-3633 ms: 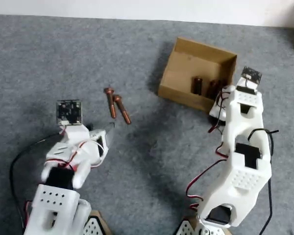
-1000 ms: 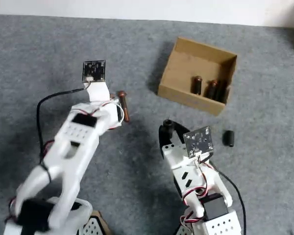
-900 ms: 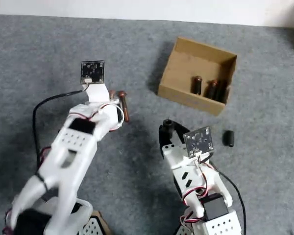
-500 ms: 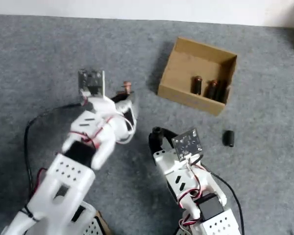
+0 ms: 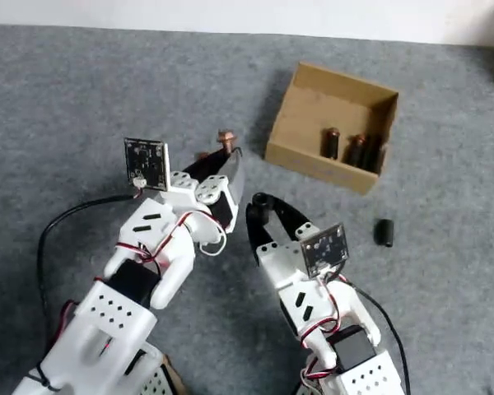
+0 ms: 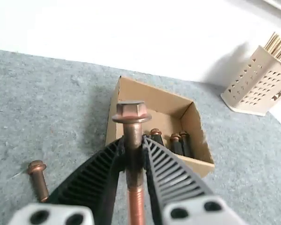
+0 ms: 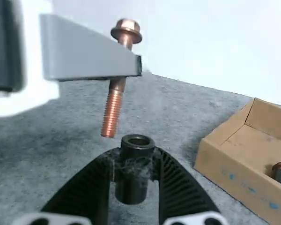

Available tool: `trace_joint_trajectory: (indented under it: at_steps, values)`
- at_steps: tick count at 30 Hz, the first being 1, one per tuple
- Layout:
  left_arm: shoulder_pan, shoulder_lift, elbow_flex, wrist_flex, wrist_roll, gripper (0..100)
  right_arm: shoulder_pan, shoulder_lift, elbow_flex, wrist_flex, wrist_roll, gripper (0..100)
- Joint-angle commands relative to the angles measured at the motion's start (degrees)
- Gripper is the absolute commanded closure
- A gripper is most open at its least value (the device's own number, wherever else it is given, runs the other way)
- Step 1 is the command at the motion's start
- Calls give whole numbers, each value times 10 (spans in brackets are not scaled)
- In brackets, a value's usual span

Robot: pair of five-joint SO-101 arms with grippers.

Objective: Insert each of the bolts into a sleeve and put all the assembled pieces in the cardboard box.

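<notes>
My left gripper (image 5: 227, 158) is shut on a copper bolt (image 5: 226, 138), held upright with its hex head on top (image 6: 131, 111). Just below the bolt's threaded tip (image 7: 110, 123), my right gripper (image 5: 261, 206) is shut on a black sleeve (image 7: 132, 165) with its bore facing up. The tip hangs slightly off to one side of the bore and a little above it. The cardboard box (image 5: 311, 163) lies at the back right, with three assembled pieces (image 5: 351, 148) inside it. A second bolt (image 6: 37, 177) lies on the carpet, and a loose black sleeve (image 5: 384, 232) lies right of the arms.
Grey carpet covers the table. A beige perforated holder (image 6: 261, 80) stands beyond the box. Both arms crowd the middle, with open carpet at the far left and the front right.
The left arm took one bolt off the carpet, lifted it and swung it right. The right arm left the box and brought a sleeve under the bolt.
</notes>
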Motion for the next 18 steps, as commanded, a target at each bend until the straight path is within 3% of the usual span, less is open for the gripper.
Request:
trace_joint_trajectory:
  at_steps: [1,18]
  values:
    - [9,-27,-5,-39,28,994,-23,-11,41,-15,6,993]
    - [50,-28,16,-11,29,994,-41,-11,41,-15,7,993]
